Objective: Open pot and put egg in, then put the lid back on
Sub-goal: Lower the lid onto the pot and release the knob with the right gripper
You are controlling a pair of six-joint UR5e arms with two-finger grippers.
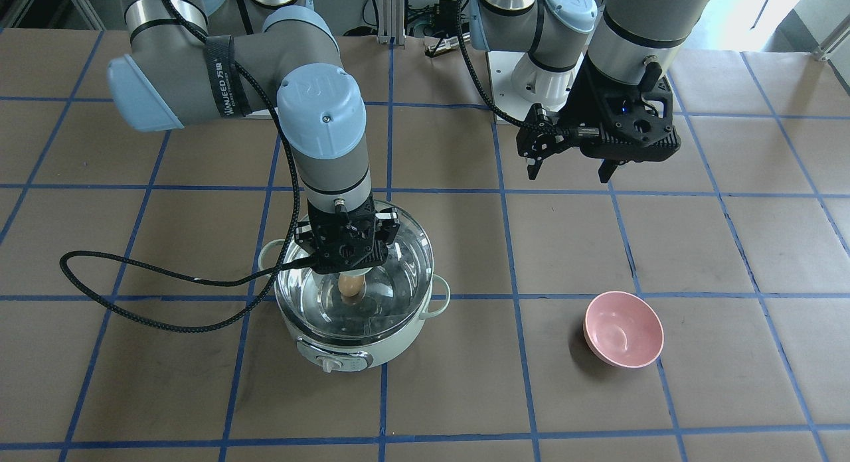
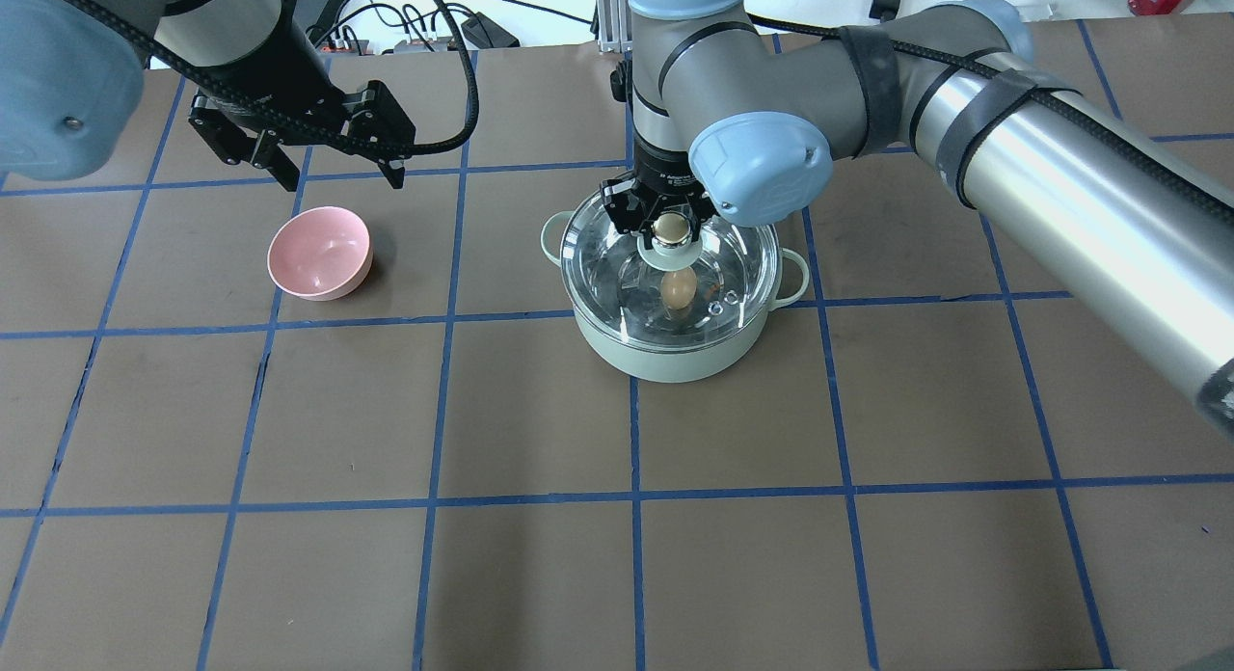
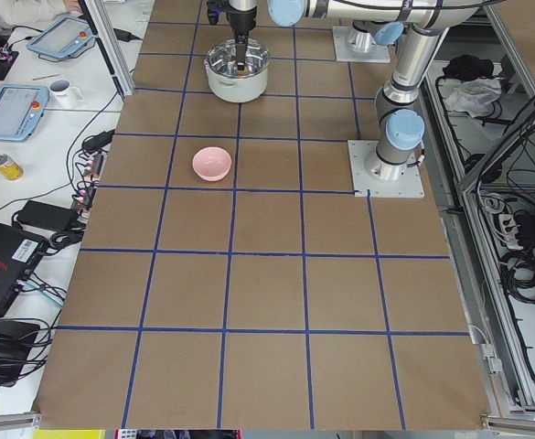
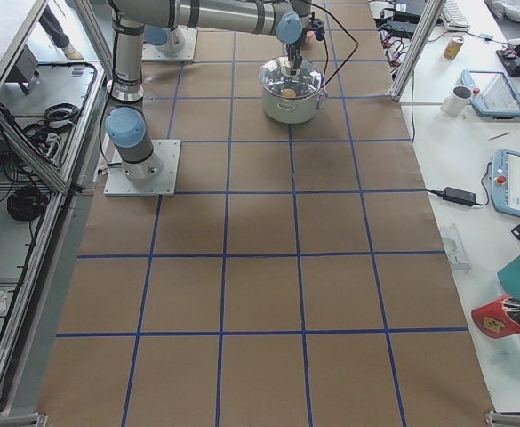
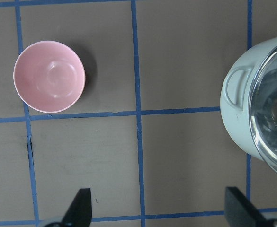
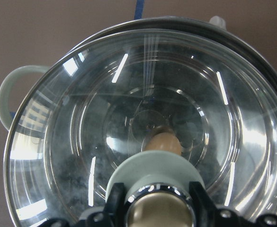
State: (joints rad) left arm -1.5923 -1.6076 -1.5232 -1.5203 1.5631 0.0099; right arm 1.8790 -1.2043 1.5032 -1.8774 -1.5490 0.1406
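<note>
The mint-green pot (image 2: 675, 358) stands on the table right of centre in the overhead view. The egg (image 2: 679, 288) lies on its steel bottom and shows through the glass. The clear glass lid (image 2: 733, 266) lies over the pot's mouth. In the right wrist view the pot's steel rim (image 6: 252, 45) shows just past the lid's edge (image 6: 58, 94). My right gripper (image 2: 672, 229) points straight down and is shut on the lid's knob (image 6: 159, 208). My left gripper (image 2: 342, 182) is open and empty, hovering behind the pink bowl.
A pink bowl (image 2: 320, 253) sits empty on the table, left of the pot. A black cable (image 1: 133, 276) from the right arm loops over the table beside the pot. The table is brown paper with a blue tape grid.
</note>
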